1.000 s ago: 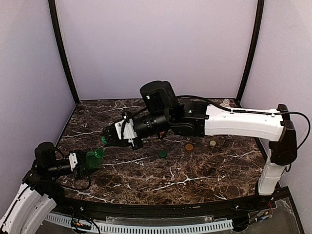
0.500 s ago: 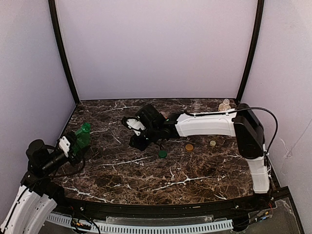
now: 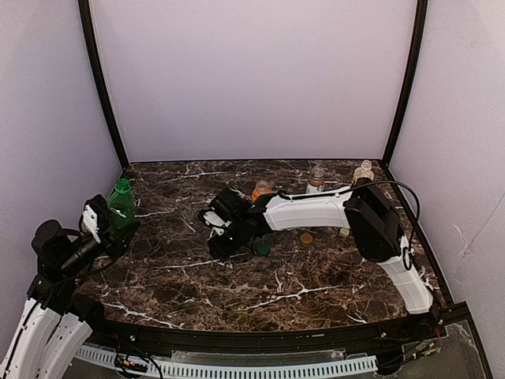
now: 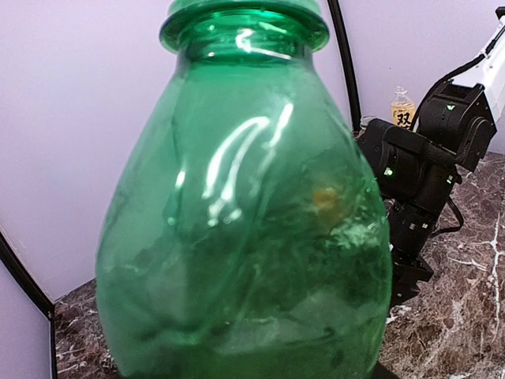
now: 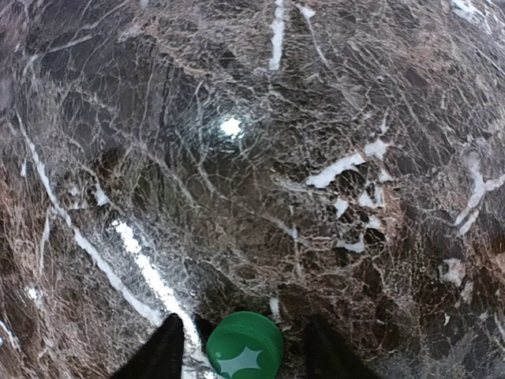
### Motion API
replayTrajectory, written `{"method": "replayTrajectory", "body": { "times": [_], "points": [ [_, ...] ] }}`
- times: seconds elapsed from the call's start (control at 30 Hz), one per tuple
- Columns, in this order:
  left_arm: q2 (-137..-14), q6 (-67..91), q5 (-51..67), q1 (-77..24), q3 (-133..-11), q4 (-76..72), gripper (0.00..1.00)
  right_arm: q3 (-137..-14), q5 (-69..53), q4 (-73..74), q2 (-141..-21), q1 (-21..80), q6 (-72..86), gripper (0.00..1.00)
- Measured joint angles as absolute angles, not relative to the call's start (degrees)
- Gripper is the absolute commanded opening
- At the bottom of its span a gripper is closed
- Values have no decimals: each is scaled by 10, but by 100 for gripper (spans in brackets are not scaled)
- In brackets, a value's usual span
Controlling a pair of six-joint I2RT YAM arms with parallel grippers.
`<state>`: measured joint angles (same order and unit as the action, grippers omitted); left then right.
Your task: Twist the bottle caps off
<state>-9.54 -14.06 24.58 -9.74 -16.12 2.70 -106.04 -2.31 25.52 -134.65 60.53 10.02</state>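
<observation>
With the right gripper (image 5: pixel 243 330) spread open astride a green cap (image 5: pixel 245 349) lying mid-table (image 5: pixel 331 118) and the left gripper (image 3: pixel 109 223) clamped on the green bottle (image 3: pixel 121 201) at the far left, setting the cap down looks done; next, lift clear and stand the bottle down.

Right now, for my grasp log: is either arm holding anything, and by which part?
Left gripper holds the green bottle upright by its lower body. Right gripper holds nothing: its jaws stand apart around a green cap lying on the table.
</observation>
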Motion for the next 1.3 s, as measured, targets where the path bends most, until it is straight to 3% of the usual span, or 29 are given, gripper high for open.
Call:
{"method": "replayTrajectory", "body": {
  "times": [0.07,0.13,0.3,0.43,0.6,0.77,0.97,1.07,1.17,1.3],
  "points": [
    [-95,-137,250,-97,-161,27,16,-1066,-25,264,-1349,607,95,89],
    [-95,-133,256,-97,-161,27,16,-1073,-32,274,-1350,608,88,98],
    [-95,-126,282,-97,-161,27,16,-1106,-73,283,-1340,609,32,98],
    [-95,-119,322,-97,-161,28,16,-1091,-150,246,-1262,609,-19,98],
    [-97,-125,395,-96,-162,40,16,-994,-328,15,-1096,610,-18,99],
    [-97,-133,446,-96,-162,56,16,-1018,-400,-151,-1088,641,-8,99],
    [-97,-135,472,-96,-167,66,16,-1058,-373,-178,-1174,694,-24,83],
    [-97,-136,478,-96,-169,69,16,-1061,-359,-179,-1207,697,-12,70],
    [-97,-139,484,-96,-169,70,16,-1063,-349,-182,-1223,693,3,66],
    [-97,-143,490,-96,-169,70,16,-1077,-334,-185,-1233,689,30,49]
  ]
}}
